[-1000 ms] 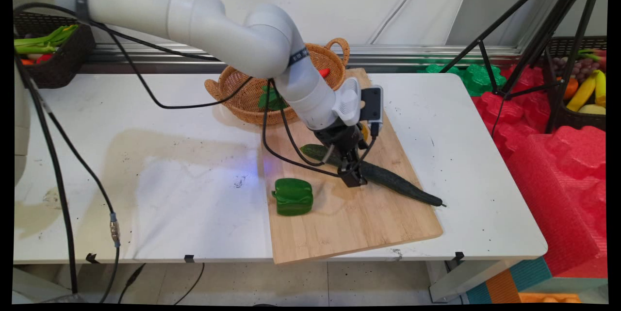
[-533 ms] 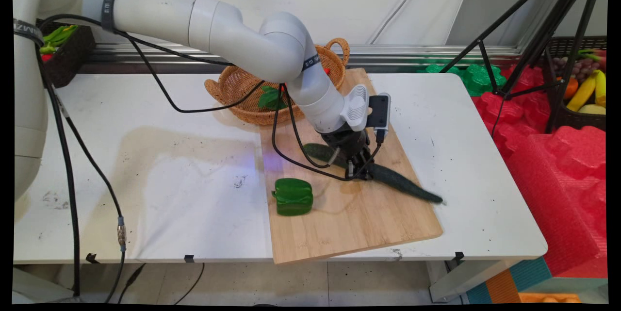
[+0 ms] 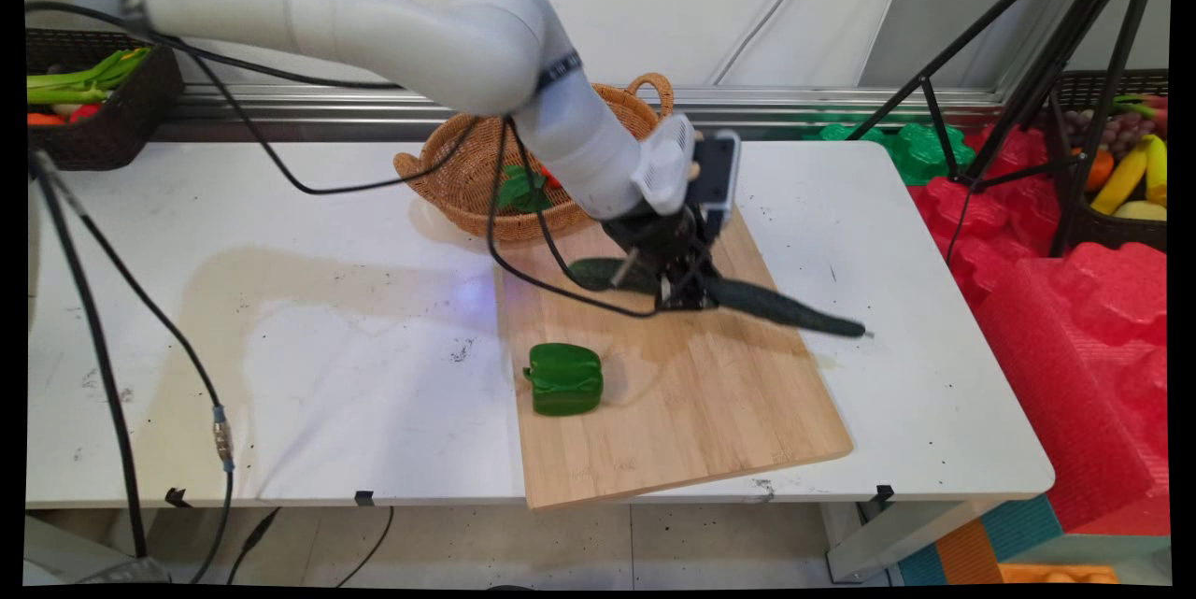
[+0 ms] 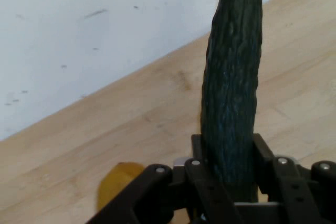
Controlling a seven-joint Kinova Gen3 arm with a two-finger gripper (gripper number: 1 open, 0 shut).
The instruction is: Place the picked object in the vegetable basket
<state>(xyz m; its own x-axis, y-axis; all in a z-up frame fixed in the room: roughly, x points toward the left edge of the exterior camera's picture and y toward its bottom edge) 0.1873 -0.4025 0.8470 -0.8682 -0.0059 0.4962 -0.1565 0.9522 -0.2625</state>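
I have the tool (image 3: pixel 690 298) clamped mid-length on the cucumber (image 3: pixel 775 307), lifted above the cutting board's (image 3: pixel 691 421) far part; it looks stiff, long and light, so a central hold seems best.

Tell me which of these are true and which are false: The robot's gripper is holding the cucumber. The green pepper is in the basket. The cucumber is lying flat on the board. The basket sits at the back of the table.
1. The gripper is holding the cucumber. True.
2. The green pepper is in the basket. False: it lies on the wooden cutting board.
3. The cucumber is lying flat on the board. False: it is raised above it, its shadow underneath.
4. The basket sits at the back of the table. True.
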